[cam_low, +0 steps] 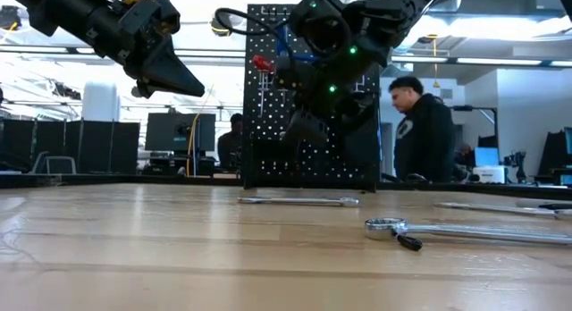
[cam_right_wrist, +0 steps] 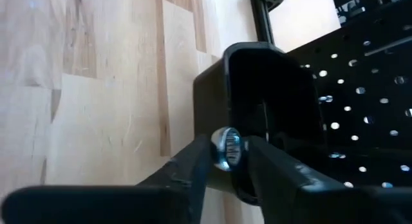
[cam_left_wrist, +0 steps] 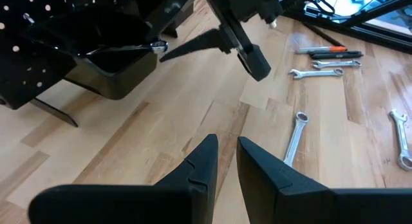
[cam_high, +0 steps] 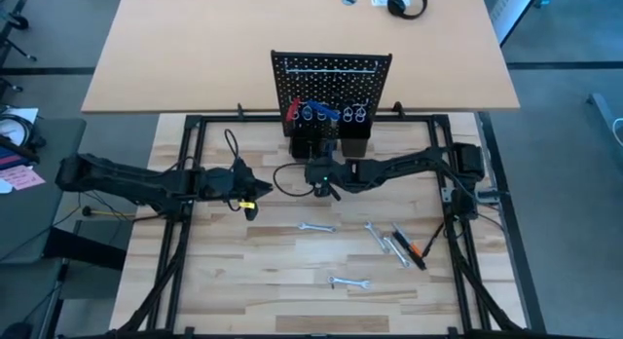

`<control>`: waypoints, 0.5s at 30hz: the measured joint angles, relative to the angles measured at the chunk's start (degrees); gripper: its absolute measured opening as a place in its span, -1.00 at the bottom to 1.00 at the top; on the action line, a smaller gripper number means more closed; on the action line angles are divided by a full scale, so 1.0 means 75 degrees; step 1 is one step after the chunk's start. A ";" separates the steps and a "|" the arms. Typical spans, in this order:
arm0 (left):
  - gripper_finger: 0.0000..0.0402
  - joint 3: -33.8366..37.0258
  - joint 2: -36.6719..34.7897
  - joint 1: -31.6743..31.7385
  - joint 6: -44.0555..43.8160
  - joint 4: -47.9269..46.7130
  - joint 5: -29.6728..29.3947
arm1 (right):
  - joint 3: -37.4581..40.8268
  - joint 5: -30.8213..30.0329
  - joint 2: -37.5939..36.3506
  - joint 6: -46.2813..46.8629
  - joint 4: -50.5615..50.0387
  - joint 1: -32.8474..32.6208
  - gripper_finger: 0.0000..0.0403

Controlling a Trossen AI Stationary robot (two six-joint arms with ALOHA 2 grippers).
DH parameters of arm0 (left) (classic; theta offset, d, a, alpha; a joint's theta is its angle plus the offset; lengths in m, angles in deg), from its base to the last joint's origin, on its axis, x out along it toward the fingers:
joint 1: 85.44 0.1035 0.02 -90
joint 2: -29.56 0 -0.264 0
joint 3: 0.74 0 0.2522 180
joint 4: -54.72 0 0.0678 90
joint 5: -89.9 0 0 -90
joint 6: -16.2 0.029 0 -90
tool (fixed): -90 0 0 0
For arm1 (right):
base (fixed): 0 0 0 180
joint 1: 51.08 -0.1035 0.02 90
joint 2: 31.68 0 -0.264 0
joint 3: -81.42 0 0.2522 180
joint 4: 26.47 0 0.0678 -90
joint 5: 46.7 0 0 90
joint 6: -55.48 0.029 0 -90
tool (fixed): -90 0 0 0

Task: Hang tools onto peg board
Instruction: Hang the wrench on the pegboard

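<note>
right gripper (cam_right_wrist: 226,161) narrowly pinching silver wrench (cam_right_wrist: 226,149) end-on, poised directly over black cup (cam_right_wrist: 270,114) mouth; left gripper (cam_left_wrist: 222,163) narrow, empty.

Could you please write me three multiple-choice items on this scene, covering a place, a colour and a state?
1. The right claw is: A at the black cup's rim; B far from the peg board; C behind the peg board.
2. The leftmost tool on the peg board is: A green; B red-handled; C yellow.
3. The left claw holds: A scissors; B a wrench; C nothing.
A, its fingertips flank the rim; B, red shows there; C, its gap is bare.
</note>
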 joint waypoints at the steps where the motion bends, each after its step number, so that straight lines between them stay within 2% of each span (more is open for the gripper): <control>1: -0.75 0.0000 0.0003 0.0000 0.0000 -0.0003 0.0000 | 0.0000 0.0002 -0.0003 0.0002 0.0013 0.0004 -0.46; 7: -0.75 0.0000 0.0001 0.0000 -0.0024 -0.0012 0.0006 | -0.0019 -0.0134 -0.0048 -0.0080 0.0109 0.0000 -0.74; 9: -0.75 0.0000 0.0000 0.0000 -0.0025 -0.0012 0.0009 | -0.0020 -0.0141 -0.0043 -0.0168 0.0081 -0.0010 -0.78; 15: -0.75 0.0000 0.0002 0.0000 -0.0091 -0.0015 0.0012 | 0.0006 -0.0843 -0.0069 -0.0862 0.0265 -0.0337 -0.84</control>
